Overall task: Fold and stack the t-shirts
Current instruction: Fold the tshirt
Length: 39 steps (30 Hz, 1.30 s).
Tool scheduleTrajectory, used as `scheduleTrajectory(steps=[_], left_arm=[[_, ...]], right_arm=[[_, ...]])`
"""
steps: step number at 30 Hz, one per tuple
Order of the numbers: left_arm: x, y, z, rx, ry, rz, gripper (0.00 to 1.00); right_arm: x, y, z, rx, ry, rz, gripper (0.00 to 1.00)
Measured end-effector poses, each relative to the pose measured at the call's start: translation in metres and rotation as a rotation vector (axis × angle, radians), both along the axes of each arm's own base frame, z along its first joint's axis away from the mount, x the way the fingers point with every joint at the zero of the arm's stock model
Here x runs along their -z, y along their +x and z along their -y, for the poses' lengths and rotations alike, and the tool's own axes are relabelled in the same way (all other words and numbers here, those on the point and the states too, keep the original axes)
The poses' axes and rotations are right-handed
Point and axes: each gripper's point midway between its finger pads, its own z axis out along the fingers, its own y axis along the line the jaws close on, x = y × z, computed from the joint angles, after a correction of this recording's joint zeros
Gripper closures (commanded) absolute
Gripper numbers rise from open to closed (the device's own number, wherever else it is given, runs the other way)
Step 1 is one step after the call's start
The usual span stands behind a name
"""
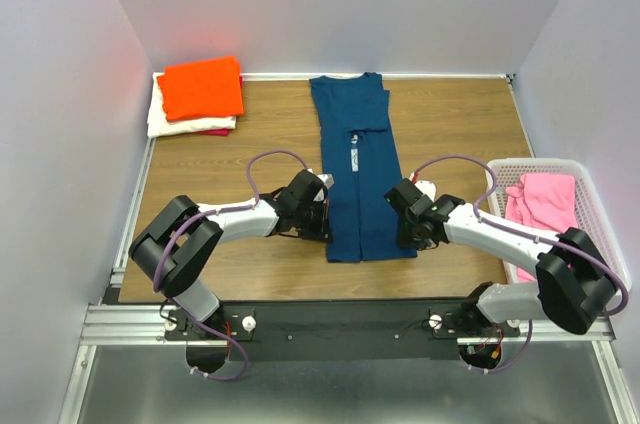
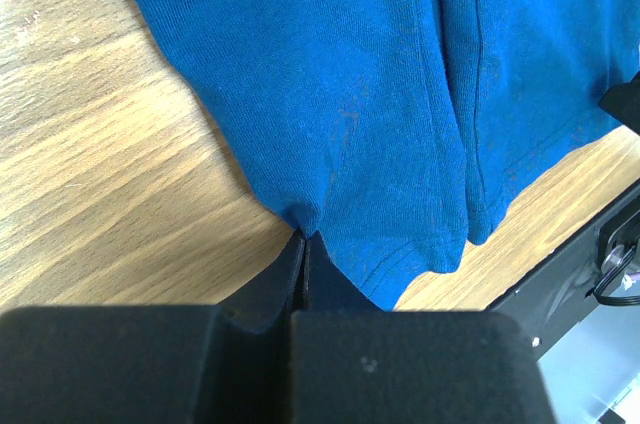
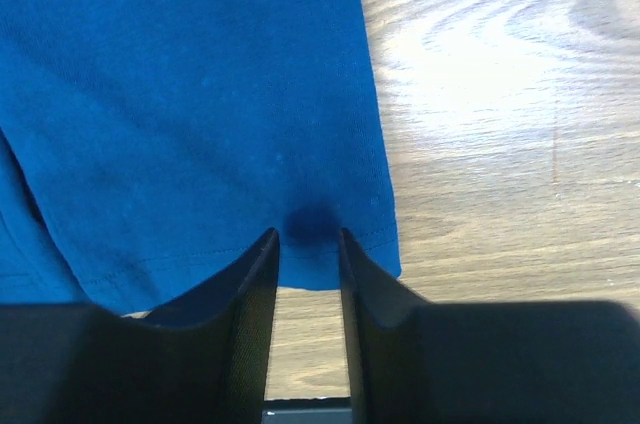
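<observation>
The navy blue t-shirt [image 1: 355, 159] lies in a long narrow strip, sleeves folded in, down the middle of the wooden table [image 1: 200, 244]. My left gripper [image 1: 320, 216] is at its near left edge. In the left wrist view the jaws [image 2: 303, 236] are shut on a pinch of the navy cloth [image 2: 330, 74] near the hem corner. My right gripper [image 1: 405, 219] is at the near right corner. In the right wrist view it [image 3: 308, 239] is open, with the navy hem [image 3: 190, 94] lying between the fingertips.
A folded stack sits at the back left: the orange tee [image 1: 202, 87] on top, a cream-white one [image 1: 165, 122] and a red one [image 1: 213, 131] under it. A pink tee [image 1: 545, 199] lies in the white basket [image 1: 592, 194] at the right edge.
</observation>
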Motion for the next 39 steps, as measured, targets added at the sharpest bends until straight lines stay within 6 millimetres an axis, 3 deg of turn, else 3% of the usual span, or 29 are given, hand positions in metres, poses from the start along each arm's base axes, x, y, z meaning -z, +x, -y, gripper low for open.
scheduleTrajectory(steps=[11,20,39], left_arm=[[0.000,0.000,0.000,0.000,0.000,0.000,1.00],[0.000,0.000,0.000,0.000,0.000,0.000,1.00],[0.000,-0.004,-0.004,-0.002,0.006,-0.003,1.00]], right_arm=[[0.012,-0.006,0.003,0.001,-0.020,-0.026,0.74],[0.013,-0.005,0.001,0.016,-0.008,-0.020,0.97],[0.002,-0.013,0.010,0.046,-0.010,-0.017,1.00]])
